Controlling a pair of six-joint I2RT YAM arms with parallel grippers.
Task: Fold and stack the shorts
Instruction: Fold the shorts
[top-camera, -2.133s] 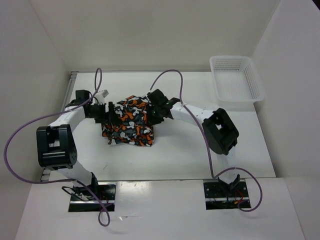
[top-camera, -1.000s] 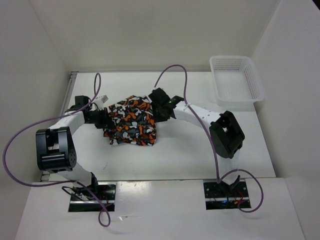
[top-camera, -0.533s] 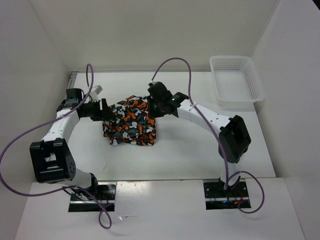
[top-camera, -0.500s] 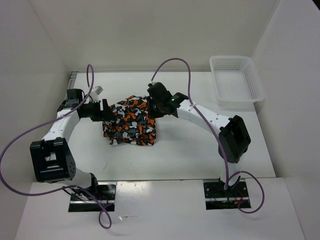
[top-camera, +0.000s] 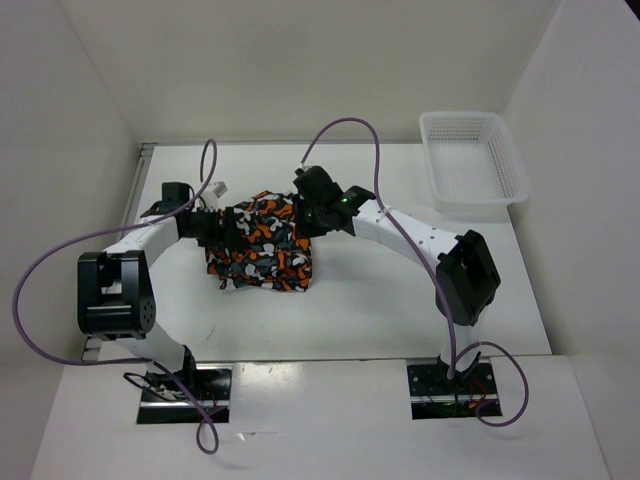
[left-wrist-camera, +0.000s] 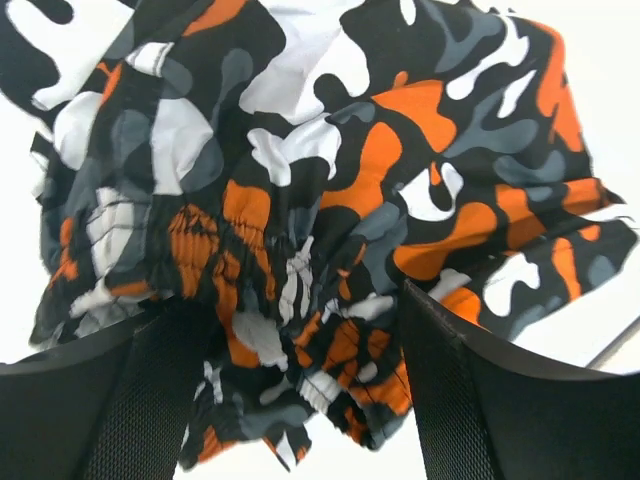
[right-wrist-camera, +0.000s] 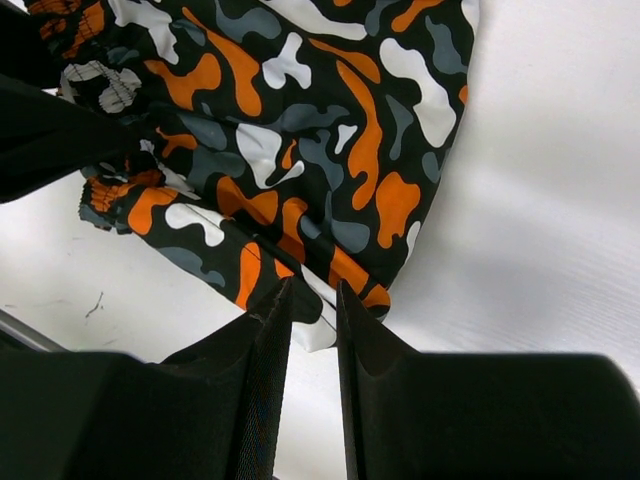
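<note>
- The shorts (top-camera: 262, 248) lie in a lumpy heap on the white desk (top-camera: 380, 300), a bit left of the middle
- They have blotches of orange, white, grey and black
- The left gripper (top-camera: 222, 226) is at the left side of the heap, touching the cloth
- In the left wrist view its two black fingers (left-wrist-camera: 150, 400) are wide apart, so this gripper is open
- The scrunched stretchy band of the shorts sits in the gap between those fingers, and the rest of the cloth spreads out past them
- The right gripper (top-camera: 308, 218) is at the far right corner of the heap
- In the right wrist view its two fingers (right-wrist-camera: 262, 380) are very close together, with only a thin gap where the white desk shows through
- One edge of the shorts comes right up to the tips of those fingers
- I cannot tell if this gripper is pinching the cloth or only sitting beside it
- A white basket (top-camera: 472, 160) with little holes stands at the far right corner of the desk, well apart from the shorts
- Purple cables (top-camera: 40, 290) loop out from both arms
</note>
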